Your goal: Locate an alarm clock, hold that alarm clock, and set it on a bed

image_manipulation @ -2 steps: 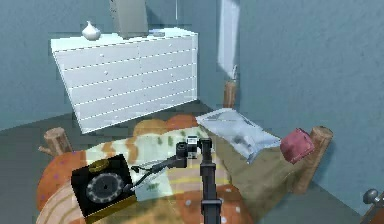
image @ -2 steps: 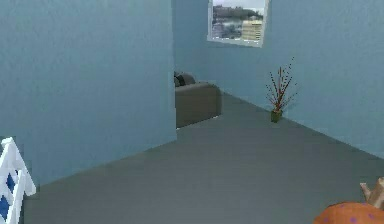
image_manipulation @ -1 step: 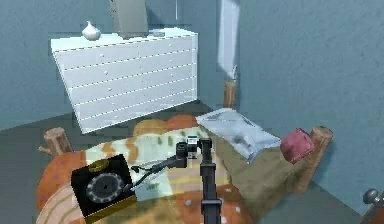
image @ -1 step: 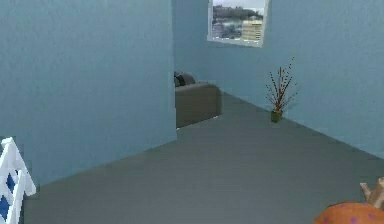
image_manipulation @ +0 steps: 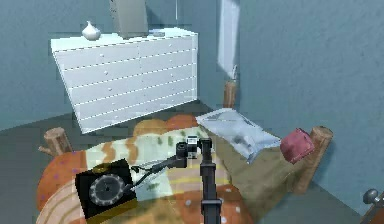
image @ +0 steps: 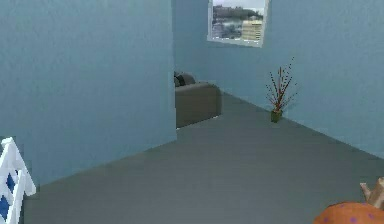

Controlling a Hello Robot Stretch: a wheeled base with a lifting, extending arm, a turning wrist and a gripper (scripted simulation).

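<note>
Arm side view puts the black alarm clock over the bed, by the far end of the gripper. Whether the claw is apart, together or holding it, I cannot tell. Best to lower it gently so it lies flat, well inside the bed's edge.

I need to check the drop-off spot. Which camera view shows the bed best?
The arm side view. There the bed spreads across the lower picture, with its orange cover, a pillow and wooden corner posts. The forward view catches an orange edge of it at the bottom right corner.
</note>
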